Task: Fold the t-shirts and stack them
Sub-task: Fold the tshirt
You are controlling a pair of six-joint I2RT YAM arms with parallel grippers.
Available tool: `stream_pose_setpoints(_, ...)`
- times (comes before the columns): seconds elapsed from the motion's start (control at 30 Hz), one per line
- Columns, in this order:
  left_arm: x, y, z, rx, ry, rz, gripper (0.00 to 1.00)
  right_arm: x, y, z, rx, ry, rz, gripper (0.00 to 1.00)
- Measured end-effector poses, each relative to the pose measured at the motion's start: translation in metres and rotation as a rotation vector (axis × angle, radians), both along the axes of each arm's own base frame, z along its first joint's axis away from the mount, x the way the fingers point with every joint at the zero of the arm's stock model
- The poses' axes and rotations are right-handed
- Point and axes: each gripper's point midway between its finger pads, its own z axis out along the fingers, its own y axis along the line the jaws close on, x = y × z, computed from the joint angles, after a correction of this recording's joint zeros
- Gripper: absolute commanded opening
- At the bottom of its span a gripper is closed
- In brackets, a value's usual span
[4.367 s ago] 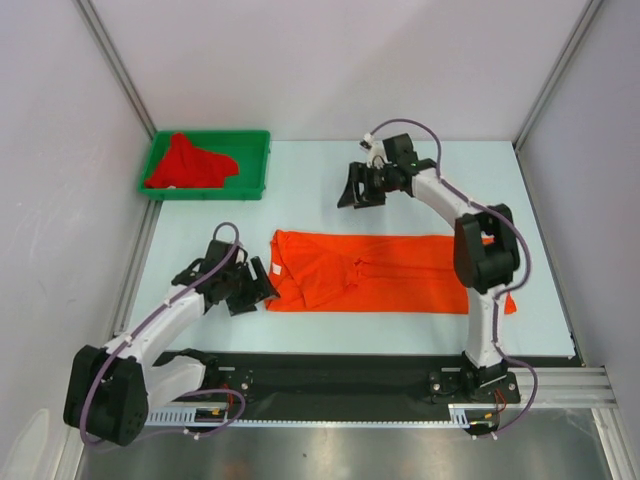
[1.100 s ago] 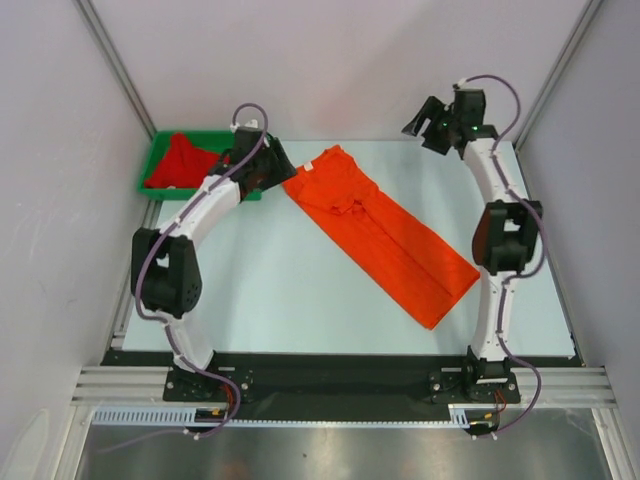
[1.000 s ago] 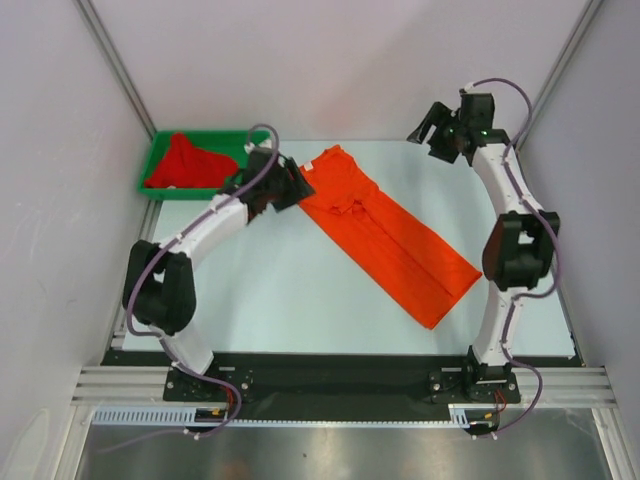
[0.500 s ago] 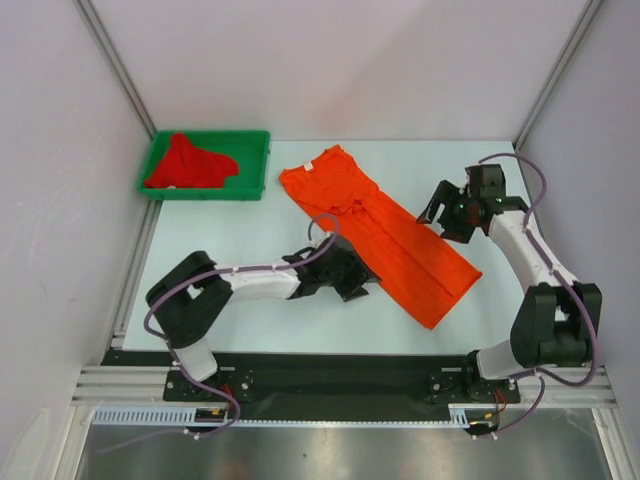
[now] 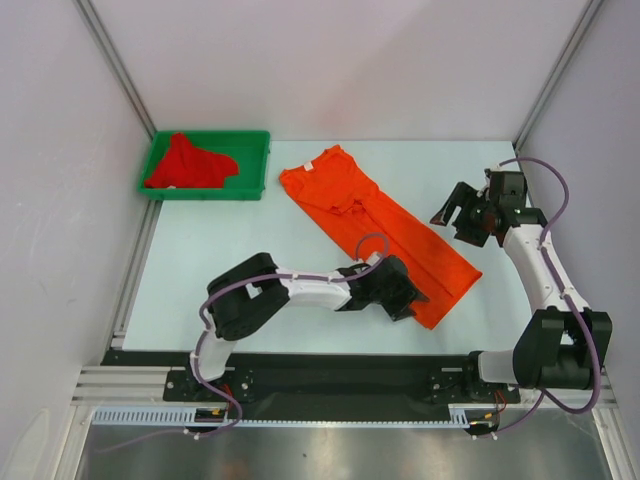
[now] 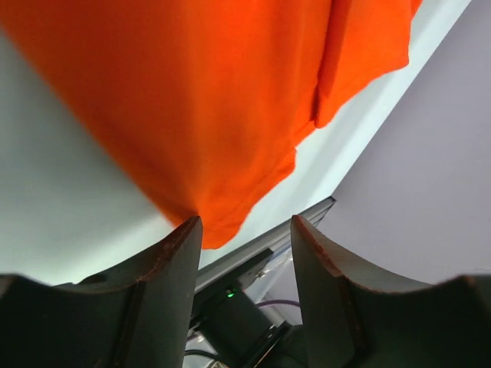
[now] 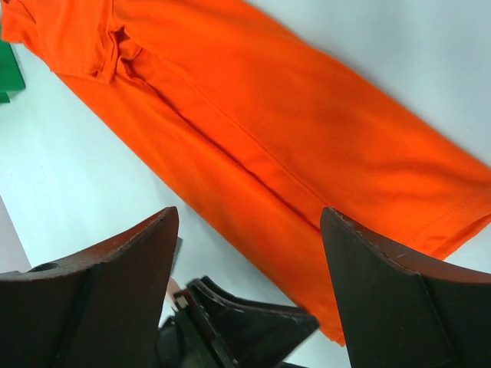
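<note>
The bright orange t-shirt (image 5: pixel 375 230) lies folded into a long strip, running diagonally from the back middle to the front right of the table. My left gripper (image 5: pixel 410 298) is low at the strip's near hem corner, open, and its fingers (image 6: pixel 165 291) hold nothing; the hem corner (image 6: pixel 219 218) lies just beyond their tips. My right gripper (image 5: pixel 455 213) hovers wide open over the strip's right edge, with the orange cloth (image 7: pixel 307 130) below it and nothing held. The red t-shirt (image 5: pixel 188 160) is bunched in the green tray.
The green tray (image 5: pixel 205 193) stands at the back left corner. Metal frame posts and grey walls close in both sides. The black rail with the arm bases runs along the near edge (image 5: pixel 330 375).
In the last half second my left gripper slid right along the shirt's near edge to the hem corner. The right gripper shifted slightly right. The shirt has not moved.
</note>
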Motion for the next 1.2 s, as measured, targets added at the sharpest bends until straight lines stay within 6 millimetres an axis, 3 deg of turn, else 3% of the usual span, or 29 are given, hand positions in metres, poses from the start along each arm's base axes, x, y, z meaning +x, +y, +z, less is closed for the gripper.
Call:
stream_pose_setpoints(0.1, -0.008, -0.016, 0.000, -0.005, 0.018, 0.003, 0.53, 0.000, -0.007, 0.002, 0.002, -0.009, -0.013, 0.80)
stream_pose_setpoints(0.27, -0.029, -0.009, -0.017, 0.070, 0.069, -0.003, 0.52, -0.004, -0.014, 0.009, 0.011, -0.032, -0.031, 0.80)
stream_pose_setpoints(0.47, -0.029, -0.005, -0.016, 0.092, 0.063, 0.016, 0.57, -0.017, -0.020, 0.005, 0.018, -0.034, -0.044, 0.80)
stream_pose_setpoints(0.67, -0.031, -0.004, -0.018, 0.105, 0.068, 0.014, 0.53, -0.020, -0.020, 0.000, 0.030, -0.021, -0.042, 0.79)
stream_pose_setpoints(0.87, -0.026, -0.018, -0.021, 0.092, 0.069, 0.017, 0.35, -0.022, -0.019, 0.004, 0.034, -0.030, -0.040, 0.79)
stream_pose_setpoints(0.97, -0.024, -0.023, -0.024, 0.090, 0.061, 0.010, 0.20, -0.024, -0.018, 0.007, 0.037, -0.039, -0.036, 0.79)
stream_pose_setpoints(1.0, -0.025, -0.022, -0.026, 0.095, 0.062, 0.005, 0.09, -0.024, -0.018, 0.008, 0.036, -0.041, -0.036, 0.79)
stream_pose_setpoints(1.07, -0.026, -0.022, -0.027, 0.102, 0.054, -0.015, 0.01, -0.025, -0.018, 0.008, 0.036, -0.039, -0.035, 0.78)
stream_pose_setpoints(1.2, -0.030, -0.011, -0.029, 0.115, 0.025, -0.089, 0.00, -0.026, -0.018, 0.007, 0.037, -0.032, -0.035, 0.78)
